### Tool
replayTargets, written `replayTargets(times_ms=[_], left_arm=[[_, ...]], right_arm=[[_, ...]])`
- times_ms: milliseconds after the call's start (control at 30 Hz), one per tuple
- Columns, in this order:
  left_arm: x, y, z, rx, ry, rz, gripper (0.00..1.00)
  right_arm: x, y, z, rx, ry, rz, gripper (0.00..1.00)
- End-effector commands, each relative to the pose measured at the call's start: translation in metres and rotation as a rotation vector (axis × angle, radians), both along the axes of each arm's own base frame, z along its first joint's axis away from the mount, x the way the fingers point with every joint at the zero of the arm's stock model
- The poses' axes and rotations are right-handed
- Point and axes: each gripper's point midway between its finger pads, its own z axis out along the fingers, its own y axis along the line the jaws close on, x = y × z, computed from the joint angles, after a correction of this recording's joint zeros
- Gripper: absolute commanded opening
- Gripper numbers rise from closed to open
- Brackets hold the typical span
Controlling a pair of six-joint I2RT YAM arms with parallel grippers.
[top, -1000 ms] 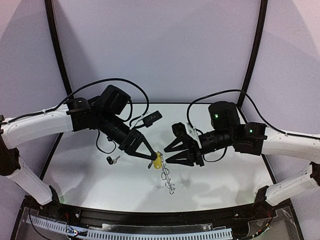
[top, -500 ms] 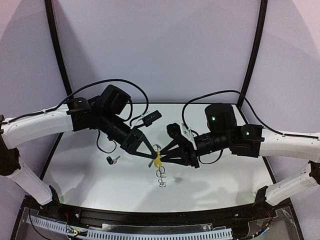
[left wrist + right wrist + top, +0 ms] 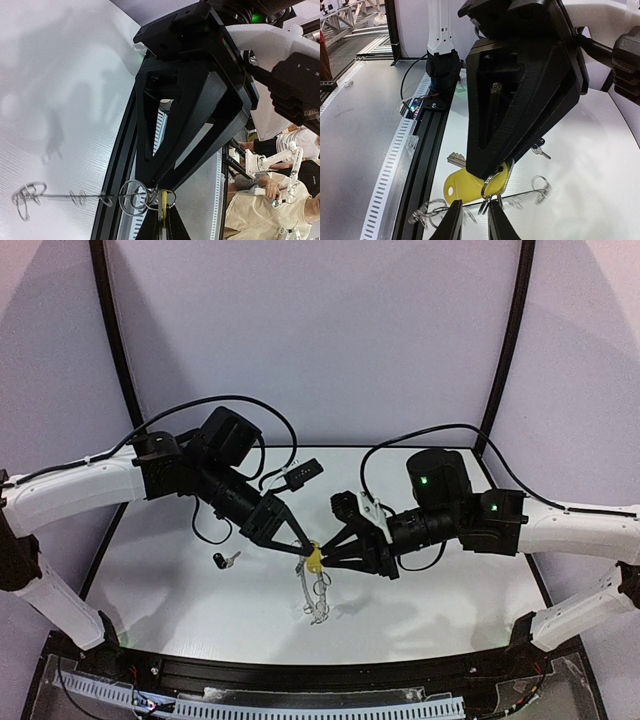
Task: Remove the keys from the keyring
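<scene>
left tool [image 3: 303,552] clamping yellow key [image 3: 314,560], right tool [image 3: 323,560] grip unclear, keyring [image 3: 312,602] hanging over table [image 3: 180,590]

Your white table [image 3: 180,590] carries one loose black-headed key [image 3: 225,560], lying left of centre with its short silver blade pointing right. Toward the back edge, the small black block [image 3: 303,474] on a cable is your left arm's wrist camera, above the surface.

L gripper [image 3: 303,551], R gripper [image 3: 326,558] block centre, black key [image 3: 226,560] left, room front-right
</scene>
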Motion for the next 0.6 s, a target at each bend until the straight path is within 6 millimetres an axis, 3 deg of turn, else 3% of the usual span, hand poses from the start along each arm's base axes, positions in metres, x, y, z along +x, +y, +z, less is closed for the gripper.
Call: replayTargets(times_ms=[0,233,367,567], left_arm=[[-0.005,-0.006,0.029,-0.089,-0.048,-0.055,0.01],[-0.009,-0.006,0.031,-0.098,-0.029,-0.083,0.01],[-0.01,-0.006,0.033,-0.107,-0.025,-0.09,0.01],[-0.011,-0.005,0.035,-0.115,-0.029,-0.084,0.01]], right_arm=[[-0.007,0.006,-0.002,-0.011,0.02,0.038,0.2],[-0.003,0.009,0.007,0.034,-0.016,0.024,0.14],[0.0,0.01,0.007,0.029,-0.021,0.013,0.01],[0.005,0.009,0.014,0.055,-0.03,-0.019,0.0]])
